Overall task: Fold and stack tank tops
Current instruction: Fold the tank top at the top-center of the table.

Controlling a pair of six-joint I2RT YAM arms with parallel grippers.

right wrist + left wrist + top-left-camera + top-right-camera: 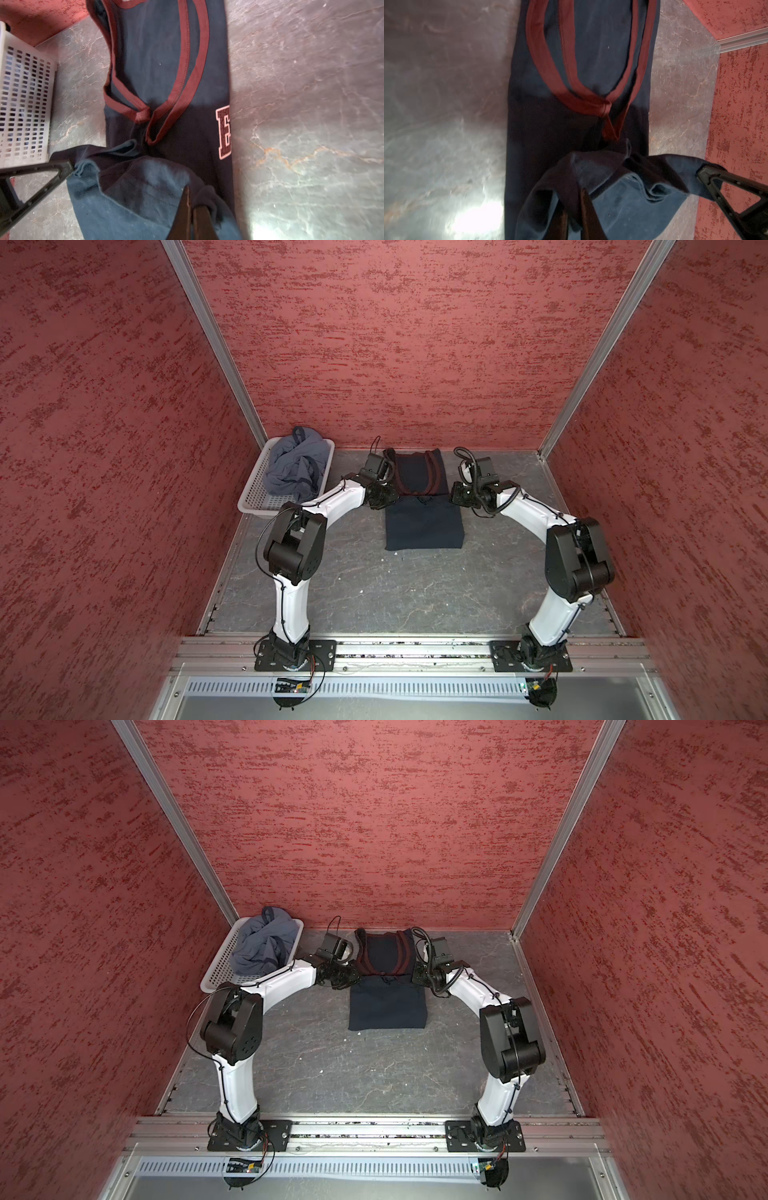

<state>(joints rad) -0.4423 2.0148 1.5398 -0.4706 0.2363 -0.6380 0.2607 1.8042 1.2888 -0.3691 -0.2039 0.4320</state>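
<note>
— Where is the navy top (424,526)?

— Flat on the surface (395,597), toward 12 o'clock from the middle in both top views. The half with the maroon trim (419,472) points to 12 o'clock and the plain half to 6 o'clock.

— And the pincers?

— The left pincer (390,499) sits at the top's 9 o'clock edge and the right pincer (455,494) at its 3 o'clock edge. Both are about halfway along the cloth.

— Holding anything?

— The right one is clamped tight on a raised fold of the navy cloth. Its wrist view shows the fingers (182,218) pinching it. The left one stands narrow, with a bunch of the same cloth between its fingers (588,218).

— The other top?

— The grey-blue top (293,468) lies crumpled in the white basket (257,499) at 10 o'clock, apart from the navy one.

— Any print?

— A maroon letter E (224,132), outlined in white, shows at the navy top's edge in the right wrist view.
</note>
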